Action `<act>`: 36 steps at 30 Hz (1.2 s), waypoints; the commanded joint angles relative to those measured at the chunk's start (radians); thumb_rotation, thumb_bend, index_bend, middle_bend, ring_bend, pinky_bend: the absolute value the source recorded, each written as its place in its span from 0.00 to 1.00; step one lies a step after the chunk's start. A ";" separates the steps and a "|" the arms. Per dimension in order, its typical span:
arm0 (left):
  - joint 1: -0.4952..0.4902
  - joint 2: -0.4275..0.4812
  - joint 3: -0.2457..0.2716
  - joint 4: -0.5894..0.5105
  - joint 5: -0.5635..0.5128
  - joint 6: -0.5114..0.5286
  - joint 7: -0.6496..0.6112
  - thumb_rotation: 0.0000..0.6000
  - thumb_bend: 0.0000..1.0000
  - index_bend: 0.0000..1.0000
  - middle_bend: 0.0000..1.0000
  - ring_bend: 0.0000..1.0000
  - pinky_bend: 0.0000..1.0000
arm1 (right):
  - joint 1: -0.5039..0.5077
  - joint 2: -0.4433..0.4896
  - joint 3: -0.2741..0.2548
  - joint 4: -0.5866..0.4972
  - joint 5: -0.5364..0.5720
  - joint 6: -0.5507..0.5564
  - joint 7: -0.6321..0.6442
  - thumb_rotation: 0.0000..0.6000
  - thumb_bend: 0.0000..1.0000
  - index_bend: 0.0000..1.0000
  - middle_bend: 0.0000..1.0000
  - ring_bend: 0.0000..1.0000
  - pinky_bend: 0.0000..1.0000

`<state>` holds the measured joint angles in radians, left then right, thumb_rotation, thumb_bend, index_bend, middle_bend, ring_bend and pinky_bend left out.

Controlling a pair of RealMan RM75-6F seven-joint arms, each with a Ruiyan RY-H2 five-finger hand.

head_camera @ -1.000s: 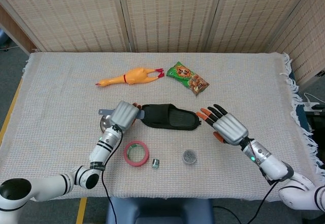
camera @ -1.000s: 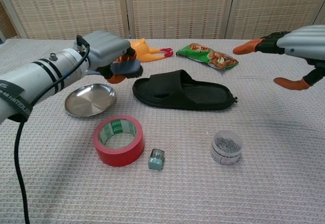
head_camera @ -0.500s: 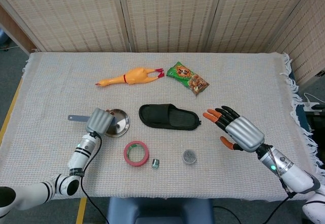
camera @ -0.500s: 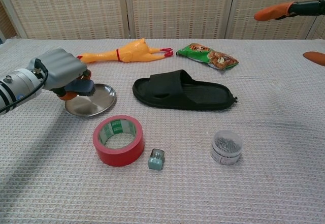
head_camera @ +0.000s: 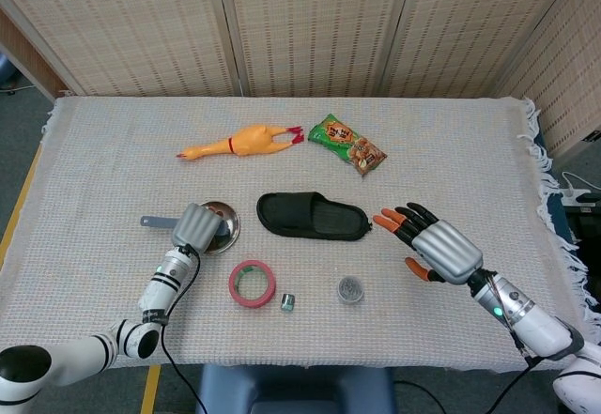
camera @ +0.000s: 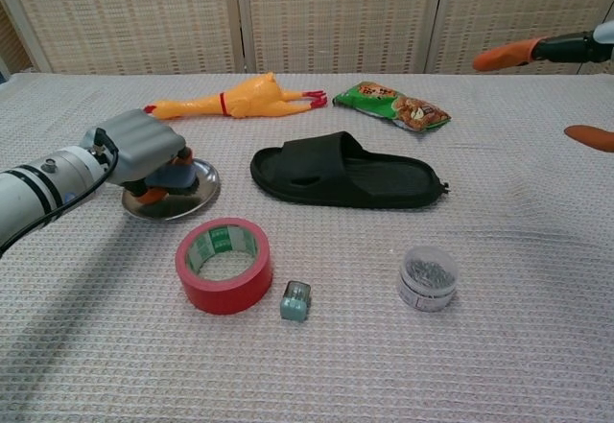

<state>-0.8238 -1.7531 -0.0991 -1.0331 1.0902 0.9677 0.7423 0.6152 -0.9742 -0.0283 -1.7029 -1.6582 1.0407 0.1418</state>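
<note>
the left hand (head_camera: 197, 225) is clenched around a small grey flat-handled brush (head_camera: 158, 221) and holds it over the round, shiny steel dish (camera: 192, 197) near the front left of the woven cloth tabletop (head_camera: 113, 151), closer over the dish than half a second ago. the right hand (head_camera: 434, 248) hangs released with orange-tipped fingers spread, near the heel of the matte black rubber slipper (head_camera: 312, 216). nearer the front edge sit a red tape roll (head_camera: 252, 283), a clear round pin tub (head_camera: 350, 289) and a small grey-green clip (camera: 295, 300).
</note>
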 commanded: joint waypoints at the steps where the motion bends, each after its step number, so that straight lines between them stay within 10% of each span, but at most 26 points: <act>1: -0.003 -0.012 -0.008 0.015 -0.008 -0.005 0.021 1.00 0.41 0.37 0.38 0.76 1.00 | 0.000 0.002 -0.001 0.001 -0.002 -0.004 -0.002 1.00 0.43 0.00 0.00 0.00 0.00; 19: 0.006 0.054 -0.014 -0.172 -0.098 -0.024 0.143 1.00 0.41 0.12 0.17 0.76 1.00 | -0.020 0.011 0.010 0.006 -0.005 0.014 0.007 1.00 0.43 0.00 0.00 0.00 0.00; 28: 0.077 0.219 -0.018 -0.435 -0.018 0.133 0.065 1.00 0.41 0.06 0.11 0.66 1.00 | -0.109 0.029 0.004 -0.008 0.001 0.135 -0.039 1.00 0.41 0.00 0.00 0.00 0.00; 31: 0.185 0.339 0.015 -0.570 0.087 0.248 -0.129 1.00 0.41 0.01 0.04 0.38 0.86 | -0.202 0.020 -0.016 0.000 0.006 0.246 -0.097 1.00 0.34 0.00 0.00 0.00 0.00; 36: 0.420 0.466 0.149 -0.612 0.350 0.515 -0.615 1.00 0.38 0.00 0.00 0.01 0.15 | -0.352 -0.051 -0.040 0.049 0.054 0.398 -0.189 1.00 0.28 0.00 0.00 0.00 0.00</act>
<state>-0.6208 -1.4315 -0.0630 -1.5650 1.2059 1.2326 0.5241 0.3470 -0.9773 -0.0493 -1.6883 -1.6371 1.3564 0.0148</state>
